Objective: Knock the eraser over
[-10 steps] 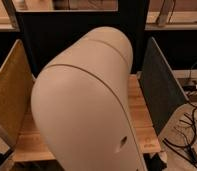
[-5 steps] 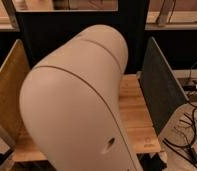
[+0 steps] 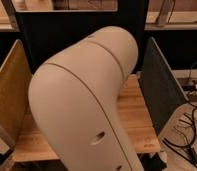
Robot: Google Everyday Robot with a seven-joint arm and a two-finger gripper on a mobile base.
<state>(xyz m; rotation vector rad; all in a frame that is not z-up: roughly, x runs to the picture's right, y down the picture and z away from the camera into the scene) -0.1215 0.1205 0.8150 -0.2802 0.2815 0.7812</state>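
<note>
My large white arm (image 3: 87, 95) fills the middle of the camera view and hides most of the wooden table (image 3: 134, 120) behind it. The eraser is hidden or out of view. The cup and the orange plate do not show either. My gripper is not in view; it is hidden behind the arm's body or out of the frame.
A tan side panel (image 3: 9, 92) stands at the table's left and a dark grey panel (image 3: 159, 87) at its right. A black back panel (image 3: 62, 35) closes the far side. Cables (image 3: 189, 135) lie on the floor at the right.
My arm has shifted slightly back to the right, showing a little more of the table's left side.
</note>
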